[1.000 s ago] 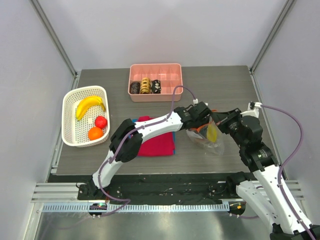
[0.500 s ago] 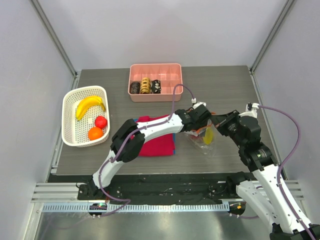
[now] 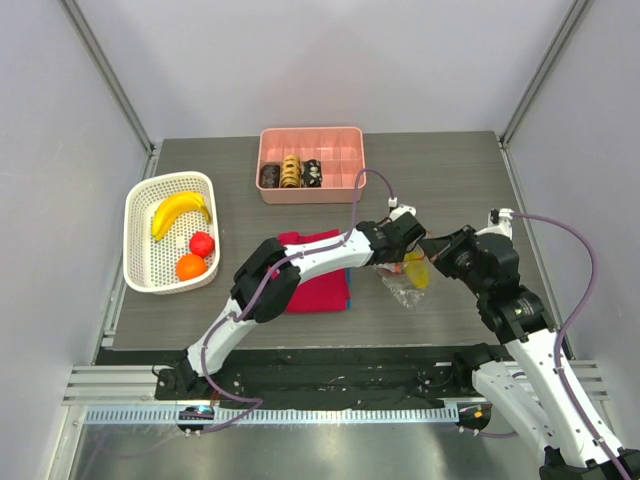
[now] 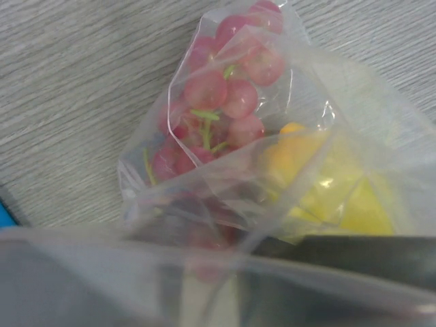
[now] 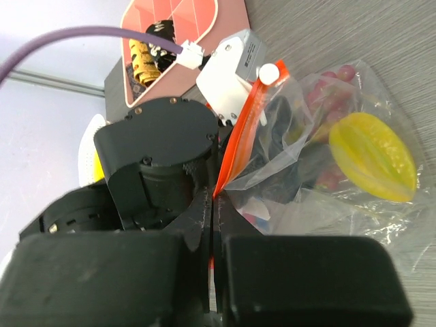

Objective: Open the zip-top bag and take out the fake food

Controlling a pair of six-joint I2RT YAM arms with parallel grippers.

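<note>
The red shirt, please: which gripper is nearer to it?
Left. The left gripper is at the zip-top bag on the red shirt's side; the right gripper pinches the bag from its far side.

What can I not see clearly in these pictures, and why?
Left pincer jaws: left wrist view, blurred behind the zip-top bag; from above, too small.
Grapes low in the bag: left wrist view, folded plastic blurs them.
Pink tray: right wrist view, cut off by the top edge.
</note>
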